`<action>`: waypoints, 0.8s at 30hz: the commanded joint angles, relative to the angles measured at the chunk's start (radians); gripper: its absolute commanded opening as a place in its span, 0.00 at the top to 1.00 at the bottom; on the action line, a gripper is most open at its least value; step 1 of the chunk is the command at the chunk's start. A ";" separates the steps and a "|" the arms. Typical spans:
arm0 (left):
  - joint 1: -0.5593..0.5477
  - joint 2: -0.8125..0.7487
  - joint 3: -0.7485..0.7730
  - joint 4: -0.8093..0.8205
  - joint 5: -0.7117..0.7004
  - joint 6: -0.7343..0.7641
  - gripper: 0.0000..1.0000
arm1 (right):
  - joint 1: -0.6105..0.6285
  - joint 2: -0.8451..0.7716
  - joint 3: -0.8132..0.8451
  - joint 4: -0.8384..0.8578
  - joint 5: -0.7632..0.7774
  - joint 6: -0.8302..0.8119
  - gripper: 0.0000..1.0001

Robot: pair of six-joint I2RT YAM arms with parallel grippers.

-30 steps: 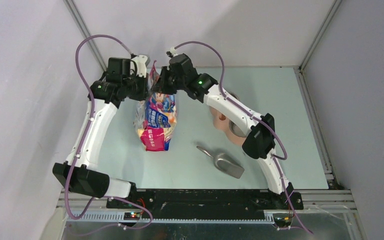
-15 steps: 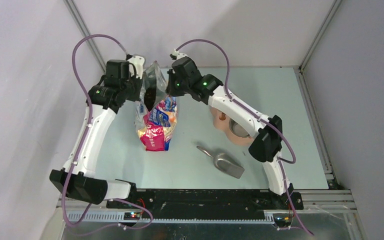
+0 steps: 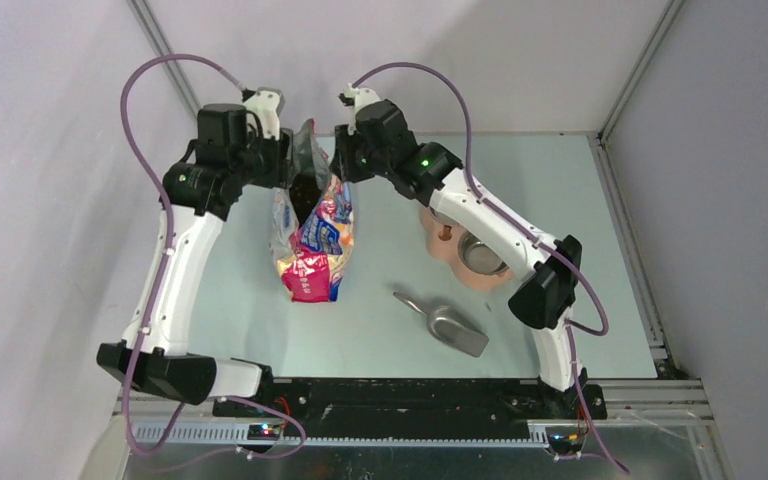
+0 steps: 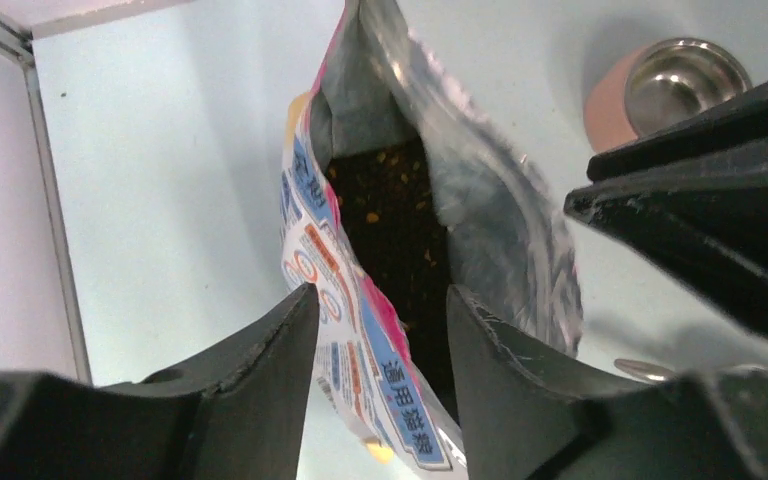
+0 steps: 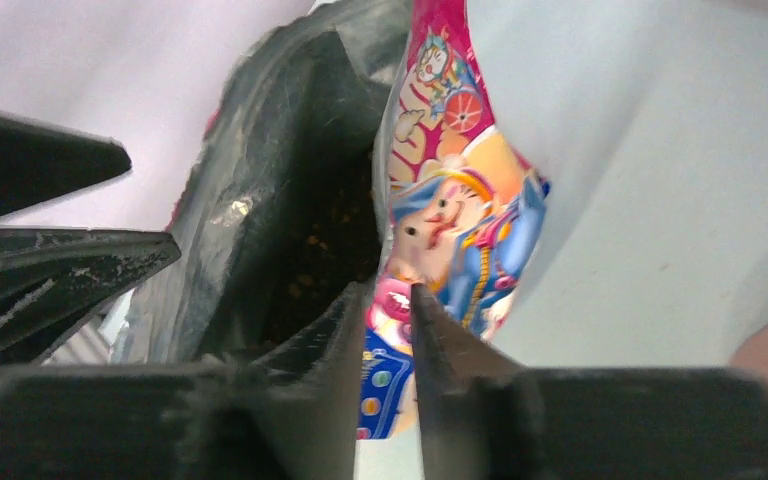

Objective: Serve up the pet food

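The pet food (image 4: 390, 220) is a dark brown mass inside the printed bag (image 3: 315, 245), which stands upright with its mouth spread open; the pellets also show in the right wrist view (image 5: 320, 250). My left gripper (image 3: 285, 170) is at the bag's left top edge, open, with the printed wall (image 4: 345, 310) loose between its fingers (image 4: 380, 295). My right gripper (image 3: 342, 165) is at the right top edge. Its jaws (image 5: 390, 290) stand a narrow gap apart astride the bag's right wall (image 5: 460, 210), not pinching it.
A pink bowl with a metal insert (image 3: 472, 257) sits right of the bag, under the right forearm. A grey metal scoop (image 3: 447, 324) lies on the table in front of it. Walls close in behind and at both sides.
Both grippers held the bag's top edges shut and pulled them apart, spreading the mouth. Now both have opened their jaws and the bag stands on its own.
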 commanded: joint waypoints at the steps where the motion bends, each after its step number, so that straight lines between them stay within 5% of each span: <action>1: 0.001 0.087 0.084 0.020 0.049 -0.079 0.42 | 0.002 0.037 0.086 0.094 -0.008 -0.075 0.63; 15: 0.001 0.260 0.180 0.028 -0.120 -0.042 0.42 | 0.011 0.203 0.214 0.164 0.053 -0.183 0.51; 18: 0.002 0.266 0.180 0.020 -0.123 -0.024 0.54 | 0.008 0.215 0.220 0.165 0.037 -0.189 0.67; 21: 0.002 0.256 0.175 0.008 -0.150 0.002 0.75 | 0.012 0.207 0.230 0.157 0.100 -0.244 0.97; 24: 0.003 0.240 0.176 -0.007 -0.223 0.077 0.96 | 0.015 0.158 0.216 0.183 0.235 -0.389 1.00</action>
